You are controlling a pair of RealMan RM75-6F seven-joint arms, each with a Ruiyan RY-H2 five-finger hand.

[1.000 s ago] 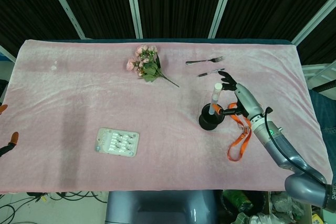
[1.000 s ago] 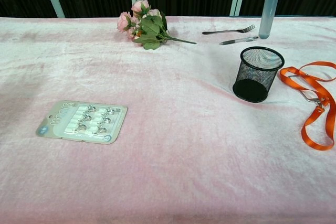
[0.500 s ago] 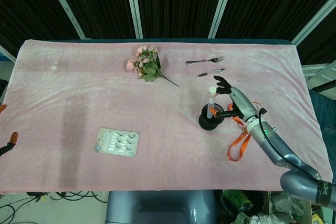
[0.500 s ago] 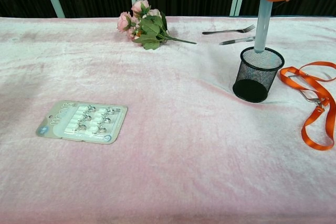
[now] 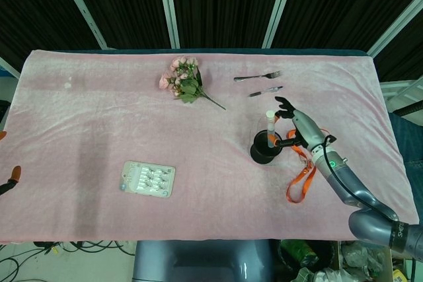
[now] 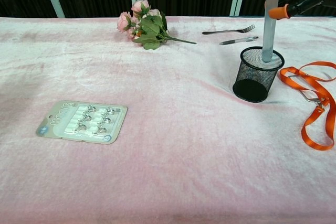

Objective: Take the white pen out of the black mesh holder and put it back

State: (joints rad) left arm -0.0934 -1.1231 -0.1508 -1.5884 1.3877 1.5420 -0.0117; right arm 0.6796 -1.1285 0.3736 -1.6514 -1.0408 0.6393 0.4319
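Observation:
The black mesh holder [image 5: 264, 148] [image 6: 256, 74] stands on the pink cloth at the right. The white pen [image 5: 269, 125] [image 6: 269, 22] is upright with its lower end inside the holder; in the chest view its top runs out of frame. My right hand [image 5: 295, 125] holds the pen from the right side, and an orange fingertip [image 6: 277, 12] shows next to the pen's shaft. Of my left hand [image 5: 9, 177] only orange fingertips show at the far left edge, spread apart, off the table and holding nothing.
An orange lanyard [image 5: 301, 175] [image 6: 315, 103] lies right of the holder. A fork [image 5: 258, 76] and a dark pen [image 5: 266, 91] lie behind it. Pink flowers [image 5: 182, 80] sit at the back centre, and a blister card [image 5: 148, 179] lies front left.
My right hand has come down with the white pen, whose lower end went from above and beside the holder into it. The left hand has stayed put.

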